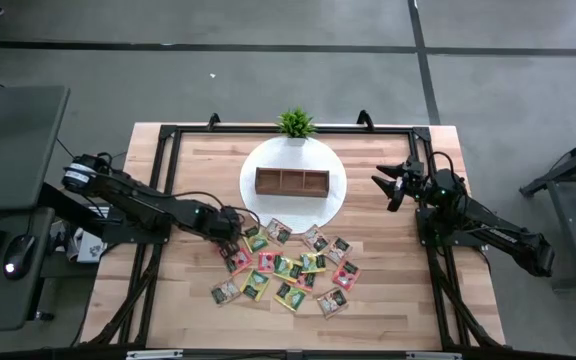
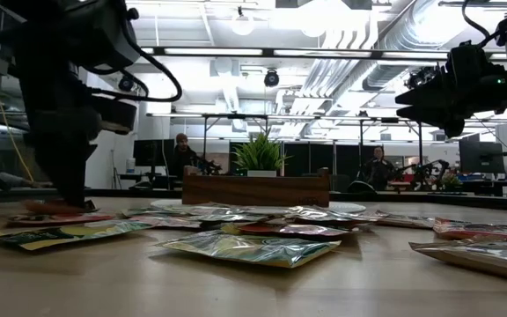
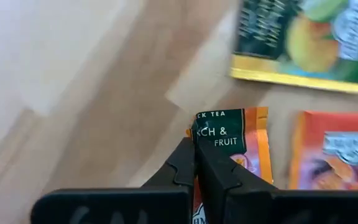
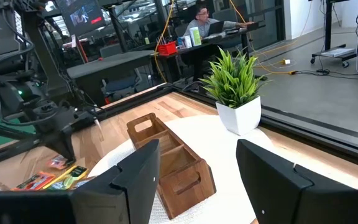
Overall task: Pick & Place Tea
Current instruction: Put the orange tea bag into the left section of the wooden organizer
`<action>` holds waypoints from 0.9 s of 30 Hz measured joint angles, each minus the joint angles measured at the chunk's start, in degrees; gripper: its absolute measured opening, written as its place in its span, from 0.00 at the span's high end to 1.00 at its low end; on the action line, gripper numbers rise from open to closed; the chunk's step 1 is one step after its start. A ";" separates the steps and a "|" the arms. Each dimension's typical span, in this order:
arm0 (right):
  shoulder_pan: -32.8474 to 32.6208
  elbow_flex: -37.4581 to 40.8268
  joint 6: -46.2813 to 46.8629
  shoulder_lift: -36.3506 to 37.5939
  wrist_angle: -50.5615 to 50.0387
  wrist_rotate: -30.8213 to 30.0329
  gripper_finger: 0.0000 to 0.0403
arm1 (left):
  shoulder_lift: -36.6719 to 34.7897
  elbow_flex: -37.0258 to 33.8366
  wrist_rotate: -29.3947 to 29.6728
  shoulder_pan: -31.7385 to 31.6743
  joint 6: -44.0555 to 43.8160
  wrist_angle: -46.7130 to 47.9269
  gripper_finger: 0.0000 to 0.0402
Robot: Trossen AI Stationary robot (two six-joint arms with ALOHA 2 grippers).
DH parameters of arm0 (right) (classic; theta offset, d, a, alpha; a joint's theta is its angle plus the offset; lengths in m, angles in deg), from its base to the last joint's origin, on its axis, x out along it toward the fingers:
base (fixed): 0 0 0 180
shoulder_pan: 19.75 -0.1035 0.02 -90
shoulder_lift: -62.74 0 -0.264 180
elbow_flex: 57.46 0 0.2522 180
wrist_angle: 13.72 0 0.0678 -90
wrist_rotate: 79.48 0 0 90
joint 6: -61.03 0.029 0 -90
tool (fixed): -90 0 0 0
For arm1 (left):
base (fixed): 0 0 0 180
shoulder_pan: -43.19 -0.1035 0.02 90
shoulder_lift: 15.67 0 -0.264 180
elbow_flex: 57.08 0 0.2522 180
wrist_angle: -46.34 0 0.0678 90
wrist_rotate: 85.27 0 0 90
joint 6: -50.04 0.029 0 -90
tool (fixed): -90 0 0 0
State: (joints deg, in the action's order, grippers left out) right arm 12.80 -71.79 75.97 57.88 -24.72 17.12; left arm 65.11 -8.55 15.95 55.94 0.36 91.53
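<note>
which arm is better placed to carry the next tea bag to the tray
Left. The left gripper is down at the pile's edge with its fingers shut on an orange tea sachet. The right gripper hangs open above the table beside the wooden tray, holding nothing.

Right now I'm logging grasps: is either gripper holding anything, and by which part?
The left gripper is shut on an orange tea sachet, pinching its edge near a corner. The right gripper hangs open and empty.

Your left gripper (image 3: 194,163) covers the lower part of the orange sachet (image 3: 238,140), so its label reads only in part. The green sachet (image 3: 303,40) is blurred and cropped.
</note>
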 joint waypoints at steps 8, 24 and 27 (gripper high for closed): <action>0.02 0.01 0.00 0.00 0.00 0.01 0.48 | -7.33 -0.16 14.01 -0.04 -6.05 0.78 1.00; 0.02 -0.01 0.00 0.00 -0.02 0.01 0.48 | -6.69 0.15 46.04 -0.04 -2.47 -22.17 1.00; 0.00 -0.01 0.00 0.00 0.00 0.01 0.48 | -4.94 0.15 50.28 -0.05 -3.14 -24.35 1.00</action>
State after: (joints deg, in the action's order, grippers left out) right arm 12.80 -71.80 75.97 57.88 -24.72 17.13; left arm 60.17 -8.40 66.23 55.89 -2.78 67.18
